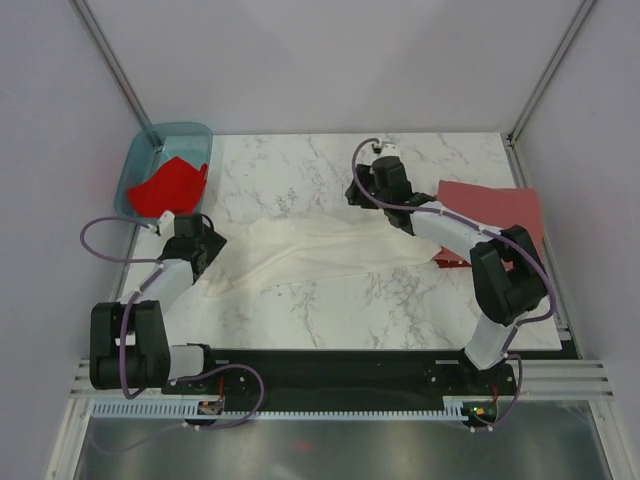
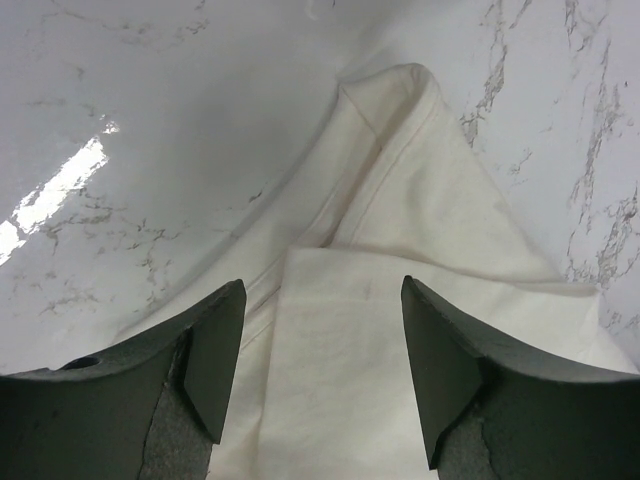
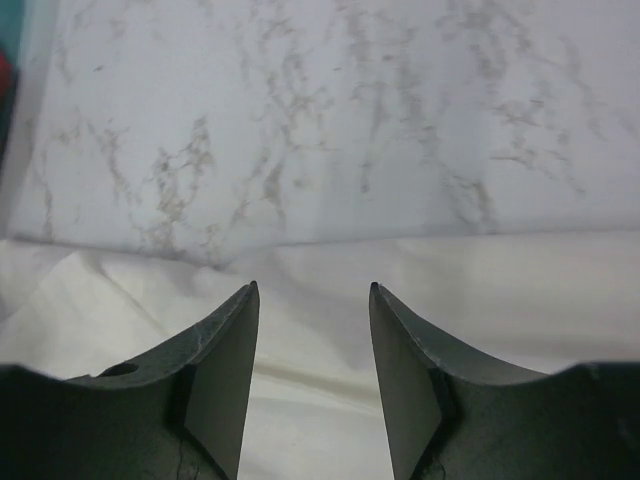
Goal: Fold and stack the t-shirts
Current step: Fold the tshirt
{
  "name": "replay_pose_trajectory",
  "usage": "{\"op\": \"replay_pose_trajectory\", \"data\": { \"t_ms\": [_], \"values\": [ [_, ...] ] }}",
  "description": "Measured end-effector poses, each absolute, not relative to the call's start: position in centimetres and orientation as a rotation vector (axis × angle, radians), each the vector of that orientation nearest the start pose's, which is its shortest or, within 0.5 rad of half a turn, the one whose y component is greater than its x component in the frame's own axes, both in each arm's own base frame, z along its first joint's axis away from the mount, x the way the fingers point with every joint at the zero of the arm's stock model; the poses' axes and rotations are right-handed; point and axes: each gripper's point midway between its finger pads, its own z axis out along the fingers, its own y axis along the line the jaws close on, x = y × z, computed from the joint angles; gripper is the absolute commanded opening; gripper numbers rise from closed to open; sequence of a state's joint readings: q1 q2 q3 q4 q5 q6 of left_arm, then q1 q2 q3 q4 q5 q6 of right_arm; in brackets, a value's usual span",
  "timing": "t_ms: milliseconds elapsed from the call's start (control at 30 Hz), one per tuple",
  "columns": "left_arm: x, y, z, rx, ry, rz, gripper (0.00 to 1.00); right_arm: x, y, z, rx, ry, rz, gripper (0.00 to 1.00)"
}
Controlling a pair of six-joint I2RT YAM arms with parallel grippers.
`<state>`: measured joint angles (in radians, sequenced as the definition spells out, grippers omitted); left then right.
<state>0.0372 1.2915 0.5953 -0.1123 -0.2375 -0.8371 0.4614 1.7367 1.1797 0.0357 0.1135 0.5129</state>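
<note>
A white t-shirt (image 1: 330, 250) lies stretched in a long band across the middle of the marble table (image 1: 300, 170). My left gripper (image 1: 210, 250) is over the band's left end, open, with folded white cloth (image 2: 340, 330) lying under the gap between its fingers (image 2: 215, 350). At the band's far right edge my right gripper (image 1: 362, 193) is open, and the white t-shirt (image 3: 480, 290) lies flat beneath its fingers (image 3: 225, 350). A dull brick-red t-shirt (image 1: 492, 210) lies folded at the right. A bright red t-shirt (image 1: 170, 186) sits in the tub.
A translucent teal tub (image 1: 140, 160) stands at the table's far left corner. White walls with metal posts close in the back and sides. The arms' black base rail (image 1: 330, 370) runs along the near edge. Bare marble (image 3: 330, 120) lies beyond the right gripper.
</note>
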Motion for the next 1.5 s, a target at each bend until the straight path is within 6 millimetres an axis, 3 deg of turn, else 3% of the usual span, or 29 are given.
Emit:
{"op": "replay_pose_trajectory", "data": {
  "t_ms": [233, 367, 867, 1067, 1200, 1400, 1500],
  "values": [
    [32.9, 2.0, 5.0, -1.093, 2.098, -0.129, 0.69, 42.1, 35.6, 11.7, -0.332, 2.165, 0.704, 0.56],
    [32.9, 1.8, 5.3, -1.087, 2.091, -0.146, 0.68, 40.4, 40.5, 10.5, -0.501, 2.172, 0.840, 0.59],
    [32.9, 1.5, 6.6, -1.068, 2.062, -0.186, 0.67, 41.2, 45.5, 5.1, -0.647, 2.241, 0.991, 0.62],
    [33.0, 1.3, 6.6, -1.063, 2.065, -0.197, 0.67, 41.0, 47.2, 5.3, -0.683, 2.222, 1.045, 0.60],
    [33.0, 1.3, 6.6, -1.063, 2.066, -0.198, 0.67, 40.9, 48.5, 5.5, -0.705, 2.202, 1.084, 0.51],
    [33.0, 1.3, 6.6, -1.062, 2.066, -0.199, 0.67, 40.2, 49.4, 5.2, -0.721, 2.209, 1.144, 0.09],
    [33.0, 1.2, 6.6, -1.062, 2.066, -0.199, 0.66, 39.9, 49.5, 5.2, -0.720, 2.217, 1.163, 0.03]
  ]
}}
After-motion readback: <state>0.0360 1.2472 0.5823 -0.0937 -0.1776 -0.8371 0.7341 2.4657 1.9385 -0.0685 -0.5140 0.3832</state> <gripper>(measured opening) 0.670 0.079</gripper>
